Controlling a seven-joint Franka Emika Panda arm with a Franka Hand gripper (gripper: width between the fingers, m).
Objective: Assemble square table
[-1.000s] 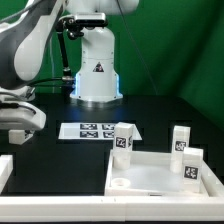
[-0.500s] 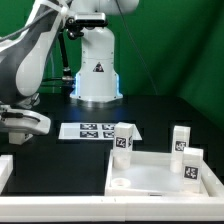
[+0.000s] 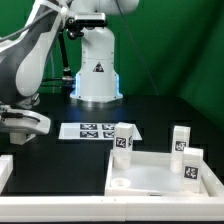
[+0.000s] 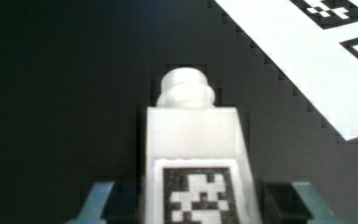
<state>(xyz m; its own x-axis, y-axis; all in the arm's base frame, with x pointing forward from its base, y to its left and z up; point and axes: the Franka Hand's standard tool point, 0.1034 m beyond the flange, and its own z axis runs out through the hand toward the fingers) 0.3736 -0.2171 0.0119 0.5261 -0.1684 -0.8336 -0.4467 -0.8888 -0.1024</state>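
Black tabletop and a green backdrop fill the exterior view, with the white robot base [image 3: 97, 65] standing at the back. Against the frame half a second ago we find the leg under the gripper slightly further right; against the one a second ago, the gripper [image 3: 22, 122] at the exterior view's left edge sits a little lower and further in. We see its pale housing here and, below it, the end of a white leg, and its fingers are cut off or hidden, so this view does not tell us whether it holds the leg. The marker board [image 3: 98, 131] lies flat in front of the base. The square slab [image 3: 160, 176] rests underside up at the exterior view's lower right, its near edge just behind the white rail along the bottom. Three legs stand upright on it: one [image 3: 124, 139] at its far left corner, two [image 3: 180, 139] [image 3: 192, 165] near its right side.

From the wrist view, we look down a fourth leg [image 4: 195, 140], tag facing us, sitting between the two bluish fingers [image 4: 103, 200], which flank it closely. Whether they actually press on it is hard to make out. A corner of the marker board [image 4: 318, 50] shows beyond.
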